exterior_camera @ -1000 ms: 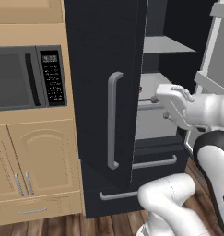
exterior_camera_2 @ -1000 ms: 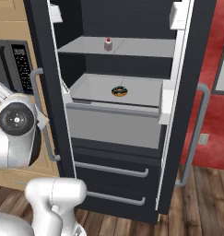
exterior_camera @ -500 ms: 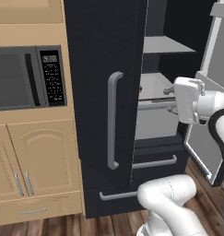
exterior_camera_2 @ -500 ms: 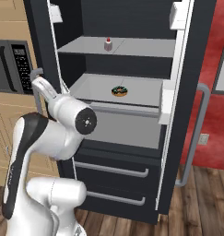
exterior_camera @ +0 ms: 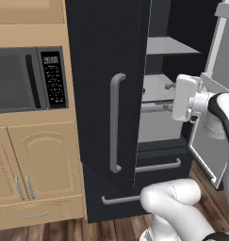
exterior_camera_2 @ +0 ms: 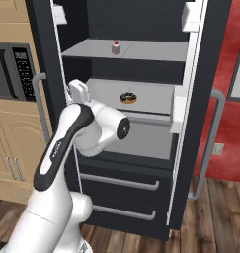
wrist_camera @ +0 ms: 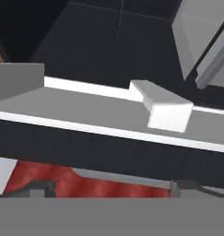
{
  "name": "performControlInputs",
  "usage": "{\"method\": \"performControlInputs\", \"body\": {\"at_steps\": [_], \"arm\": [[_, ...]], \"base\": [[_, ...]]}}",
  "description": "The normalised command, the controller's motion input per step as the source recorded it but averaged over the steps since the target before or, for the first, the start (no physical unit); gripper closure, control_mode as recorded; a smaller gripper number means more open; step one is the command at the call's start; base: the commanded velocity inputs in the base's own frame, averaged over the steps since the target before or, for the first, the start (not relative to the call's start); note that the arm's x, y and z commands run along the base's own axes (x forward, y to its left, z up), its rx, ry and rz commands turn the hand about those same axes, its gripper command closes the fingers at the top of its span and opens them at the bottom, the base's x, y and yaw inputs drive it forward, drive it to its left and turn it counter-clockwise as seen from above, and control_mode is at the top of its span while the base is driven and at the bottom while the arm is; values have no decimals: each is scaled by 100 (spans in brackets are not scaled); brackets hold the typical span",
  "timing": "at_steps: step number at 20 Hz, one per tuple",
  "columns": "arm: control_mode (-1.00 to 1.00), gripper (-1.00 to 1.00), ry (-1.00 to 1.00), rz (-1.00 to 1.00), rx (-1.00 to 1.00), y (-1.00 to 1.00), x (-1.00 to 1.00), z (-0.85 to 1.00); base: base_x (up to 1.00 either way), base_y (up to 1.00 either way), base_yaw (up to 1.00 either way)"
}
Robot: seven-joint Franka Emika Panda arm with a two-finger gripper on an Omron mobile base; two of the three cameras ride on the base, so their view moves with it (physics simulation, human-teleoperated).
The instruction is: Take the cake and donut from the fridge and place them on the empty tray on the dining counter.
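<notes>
The end effector stands wide and empty at the open matte black fridge — the chocolate-glazed donut lies on the grey middle shelf, the small white cake above — approach should, in my judgement, drop squarely over the ring.
</notes>
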Motion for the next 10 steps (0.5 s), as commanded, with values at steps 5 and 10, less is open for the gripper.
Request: {"method": "performControlInputs", "body": {"at_steps": [5,10], "arm": [[-100,-100,0,0,-1,1,57,-12],[-100,-100,3,2,0,0,63,-19]], "base": [[0,0,0],[0,0,0]]}}
